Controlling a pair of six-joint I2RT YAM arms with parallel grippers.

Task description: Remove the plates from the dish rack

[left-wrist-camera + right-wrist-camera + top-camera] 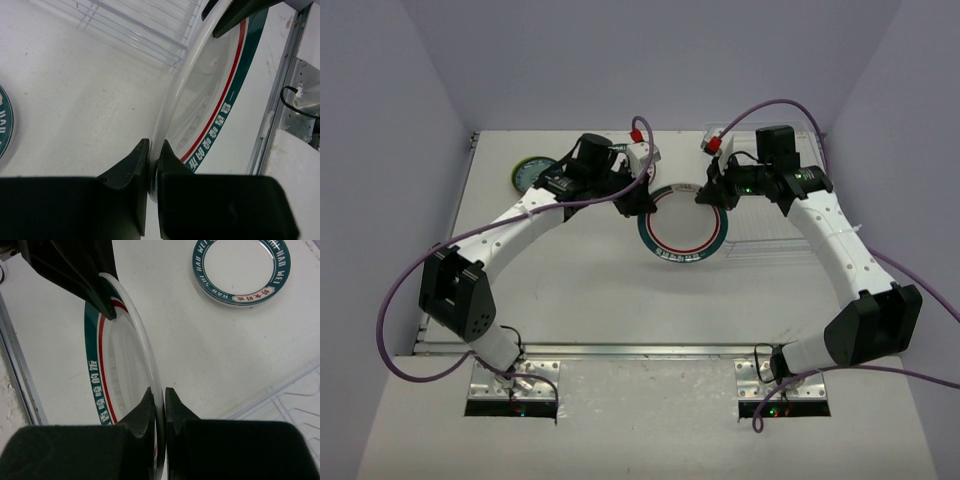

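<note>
A white plate with a teal rim and a red line (pixel 683 228) is held tilted above the table between both arms. My left gripper (pixel 638 200) is shut on its left rim, and my right gripper (pixel 710 193) is shut on its right rim. In the left wrist view my left gripper (pixel 154 155) pinches the plate (pixel 210 95). In the right wrist view my right gripper (pixel 160 397) pinches the plate (pixel 120 365). The see-through wire dish rack (pixel 775 245) sits at the right back and looks empty where it shows; it also shows in both wrist views (pixel 135 25) (pixel 295 400).
A smaller teal-rimmed plate (pixel 525 175) lies flat on the table at the back left; it also shows in the right wrist view (pixel 240 270). A metal rail (pixel 640 350) runs along the table's near edge. Walls close in on the left, back and right.
</note>
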